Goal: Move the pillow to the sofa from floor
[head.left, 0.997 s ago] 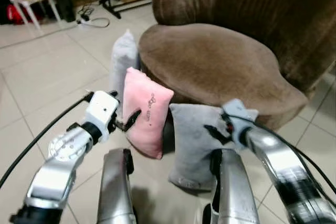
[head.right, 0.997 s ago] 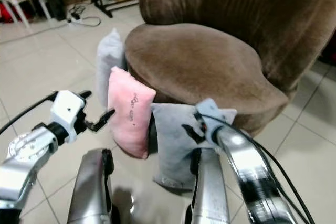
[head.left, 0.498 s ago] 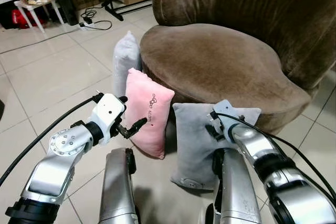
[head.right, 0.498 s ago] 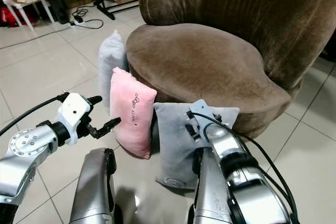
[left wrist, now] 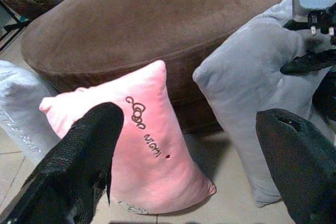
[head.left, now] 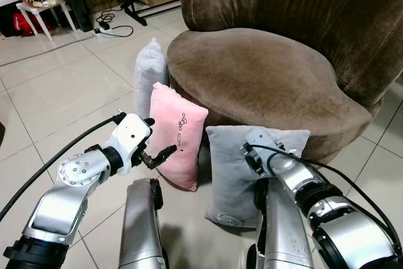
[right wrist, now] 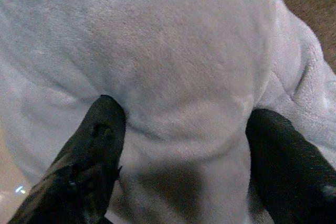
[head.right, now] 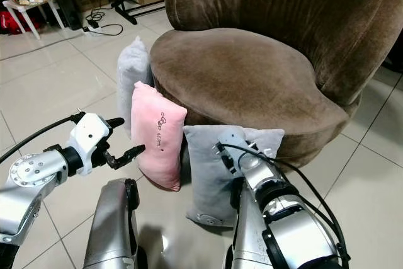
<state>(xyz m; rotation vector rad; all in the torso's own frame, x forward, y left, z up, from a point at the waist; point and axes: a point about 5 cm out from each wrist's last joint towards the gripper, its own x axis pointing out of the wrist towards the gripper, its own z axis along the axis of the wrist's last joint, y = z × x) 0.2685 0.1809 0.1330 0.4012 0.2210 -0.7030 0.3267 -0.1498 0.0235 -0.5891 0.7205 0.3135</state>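
The right hand (right wrist: 178, 129), fingers apart, presses into the grey pillow (head.left: 236, 168) propped on the floor (head.left: 56, 99) against the brown sofa (head.left: 264, 74); the left hand (head.left: 157, 154) hovers, fingers apart, beside the pink pillow (head.left: 176, 133).

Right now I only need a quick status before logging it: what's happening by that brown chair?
The robot is working on the pillows standing on the tiled floor against the brown sofa chair. Its right gripper has open fingers pressed into the grey pillow, apparently about to grasp it. The left gripper is open, beside the pink pillow. Another grey pillow leans further back. Nothing is lifted yet.
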